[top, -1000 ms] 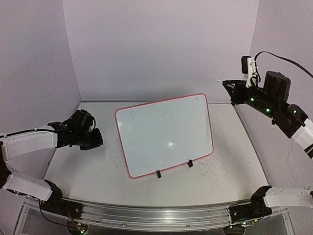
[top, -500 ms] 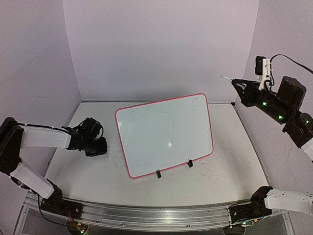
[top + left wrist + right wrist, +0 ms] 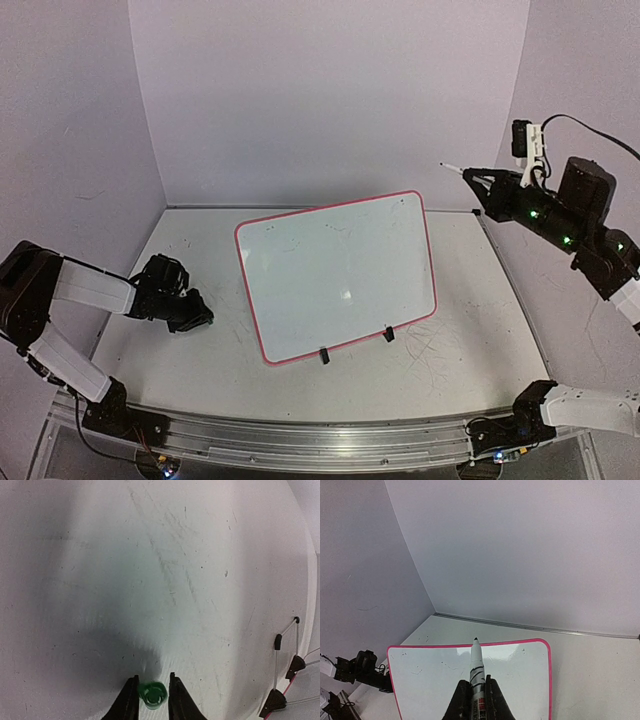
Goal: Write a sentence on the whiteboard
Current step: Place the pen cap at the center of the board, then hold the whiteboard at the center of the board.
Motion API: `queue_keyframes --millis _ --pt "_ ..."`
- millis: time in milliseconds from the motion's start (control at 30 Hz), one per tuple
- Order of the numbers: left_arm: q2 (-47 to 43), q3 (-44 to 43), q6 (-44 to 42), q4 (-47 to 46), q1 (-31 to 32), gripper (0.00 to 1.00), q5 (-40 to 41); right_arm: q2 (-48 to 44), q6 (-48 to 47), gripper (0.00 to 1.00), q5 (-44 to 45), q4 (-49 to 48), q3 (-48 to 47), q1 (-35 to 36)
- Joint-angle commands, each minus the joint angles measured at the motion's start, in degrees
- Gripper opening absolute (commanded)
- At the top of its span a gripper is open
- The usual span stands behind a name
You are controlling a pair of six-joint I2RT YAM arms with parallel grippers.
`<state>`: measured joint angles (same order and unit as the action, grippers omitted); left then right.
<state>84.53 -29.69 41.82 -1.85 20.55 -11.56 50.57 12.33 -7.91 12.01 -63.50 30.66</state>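
Observation:
The whiteboard (image 3: 340, 275), glossy white with a red-pink rim and two black clips on its near edge, lies tilted mid-table. It also shows in the right wrist view (image 3: 435, 680). No green sentence shows on it, only a few faint specks. My right gripper (image 3: 487, 188) is shut on a white marker (image 3: 478, 667). It holds the marker high above the board's far right corner, with the uncapped tip pointing left. My left gripper (image 3: 192, 312) is low on the table, left of the board. Its jaws are opening around a small green cap (image 3: 152, 694) that stands on the tabletop.
The scuffed white tabletop (image 3: 440, 360) has grey scribble marks near the board's front right. Lilac walls close in the back and both sides. A metal rail (image 3: 300, 440) runs along the near edge. The board's black clips (image 3: 295, 665) show at the right of the left wrist view.

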Motion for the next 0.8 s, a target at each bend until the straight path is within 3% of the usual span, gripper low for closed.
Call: queue_keyframes --millis 0,233,467,667,767 --pt "-1.6 1.8 -0.8 -1.7 -1.3 0.26 -4.9 0.5 1.3 0.0 -1.0 -2.4 0.8 0.1" --pt "-4.6 1.8 -1.3 1.1 -1.5 0.41 -3.2 1.2 1.1 0.0 -1.5 -2.7 0.6 0.0" --pt "-11.2 -2.1 -4.3 11.0 -1.5 0.54 2.6 0.8 0.2 0.0 1.3 -2.4 1.3 0.1" --pt "-18.8 -4.9 -4.9 15.3 -1.5 0.83 2.7 0.5 -1.7 0.0 6.4 -0.5 2.1 0.0" --pt "-24.1 -5.8 -5.1 15.9 -1.5 0.9 2.6 0.0 -2.9 0.0 8.3 -0.2 2.3 0.0"
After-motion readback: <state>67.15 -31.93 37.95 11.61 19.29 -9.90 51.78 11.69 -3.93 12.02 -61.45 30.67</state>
